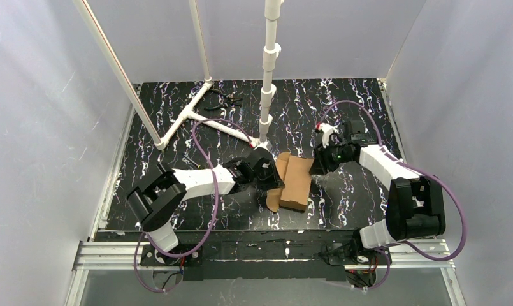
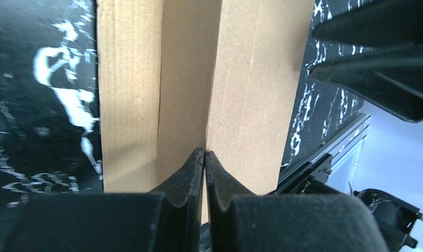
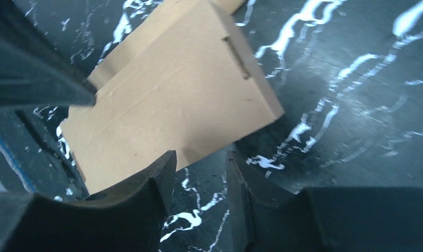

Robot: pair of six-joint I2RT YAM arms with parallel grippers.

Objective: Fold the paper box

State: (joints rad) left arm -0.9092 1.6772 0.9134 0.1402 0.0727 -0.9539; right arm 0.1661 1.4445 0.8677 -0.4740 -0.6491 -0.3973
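Note:
The paper box (image 1: 298, 182) is brown, unprinted cardboard, lying partly folded on the black marbled table between both arms. My left gripper (image 1: 273, 173) is at its left edge. In the left wrist view the left gripper (image 2: 205, 153) is shut, its tips pinched on a cardboard fold line of the box (image 2: 251, 79). My right gripper (image 1: 317, 169) is at the box's right edge. In the right wrist view the right gripper (image 3: 201, 163) is open and empty over bare table, its left finger by the near edge of the box (image 3: 172, 94).
A white pipe frame (image 1: 190, 115) lies at the back left and an upright white pipe (image 1: 268, 64) stands just behind the box. Black pliers (image 1: 227, 99) lie at the back. A metal rail (image 1: 266, 252) runs along the near edge. Pale walls enclose the table.

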